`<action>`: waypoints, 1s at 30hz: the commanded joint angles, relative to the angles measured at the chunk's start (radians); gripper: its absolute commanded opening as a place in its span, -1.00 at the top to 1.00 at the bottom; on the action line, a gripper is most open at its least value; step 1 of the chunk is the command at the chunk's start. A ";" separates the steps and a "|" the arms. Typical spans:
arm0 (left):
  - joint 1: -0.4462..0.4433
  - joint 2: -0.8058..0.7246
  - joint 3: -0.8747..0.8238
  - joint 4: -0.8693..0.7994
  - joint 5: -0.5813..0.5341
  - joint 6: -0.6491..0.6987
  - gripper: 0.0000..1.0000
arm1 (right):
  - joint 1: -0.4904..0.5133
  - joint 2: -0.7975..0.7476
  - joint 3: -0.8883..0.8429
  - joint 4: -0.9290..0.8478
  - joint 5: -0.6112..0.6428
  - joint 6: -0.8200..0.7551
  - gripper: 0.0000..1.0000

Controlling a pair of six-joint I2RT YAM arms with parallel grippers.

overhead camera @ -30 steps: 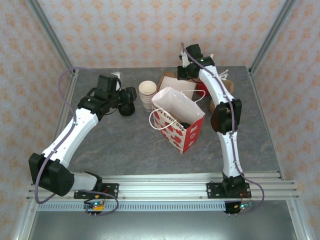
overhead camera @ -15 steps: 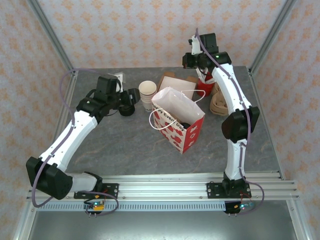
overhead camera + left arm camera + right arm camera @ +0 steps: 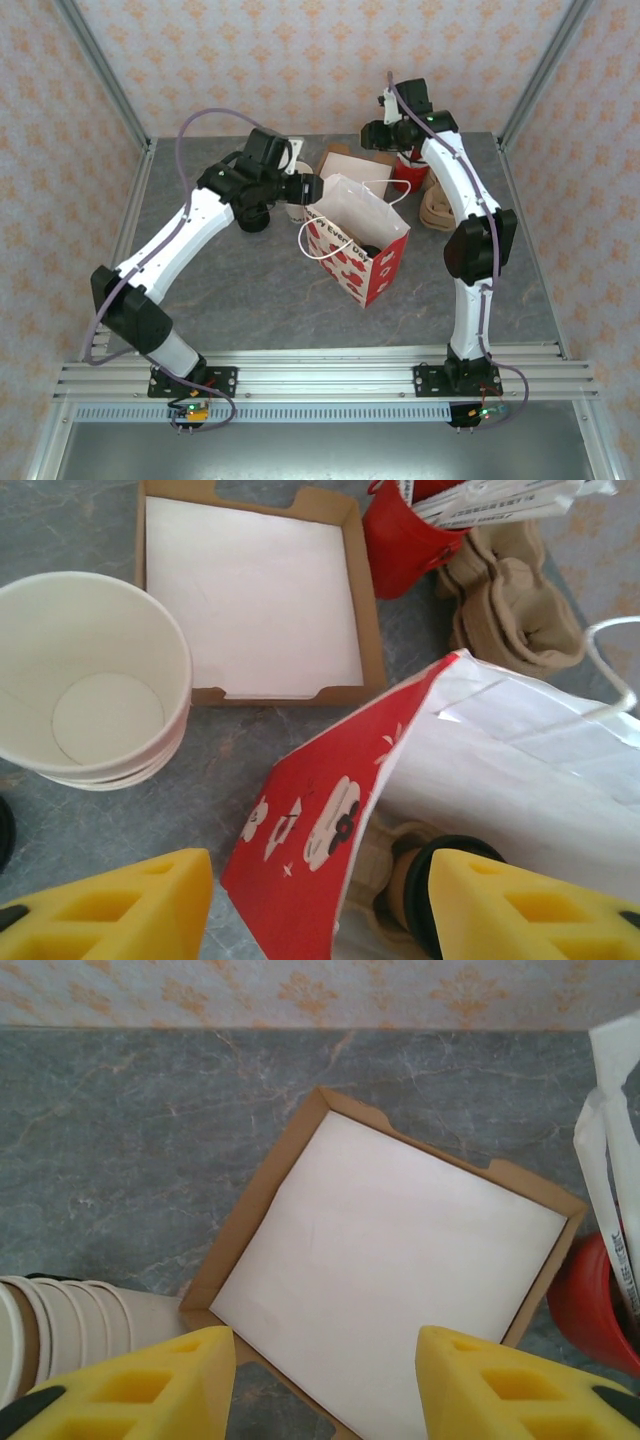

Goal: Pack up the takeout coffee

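Observation:
The takeout coffee, a tan cup with a black lid, stands inside the red-and-white gift bag, seated in a pulp carrier. From above its lid shows through the bag's mouth. My left gripper is open at the bag's upper left corner. One yellow finger is outside the red wall, the other over the cup inside. From above, the left gripper sits beside the bag's rim. My right gripper hangs open and empty above a cardboard tray, behind the bag.
A stack of lidless cups stands left of the bag, with black lids further left. The cardboard tray, a red cup of packets and pulp carriers sit behind and right of the bag.
My left arm swung right from the black lids to the bag's corner. My right gripper opened and shifted slightly over the tray.

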 commanded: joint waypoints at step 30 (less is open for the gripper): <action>0.043 0.008 0.178 -0.409 -0.175 0.028 0.38 | 0.043 0.036 -0.052 -0.038 0.068 -0.092 -0.16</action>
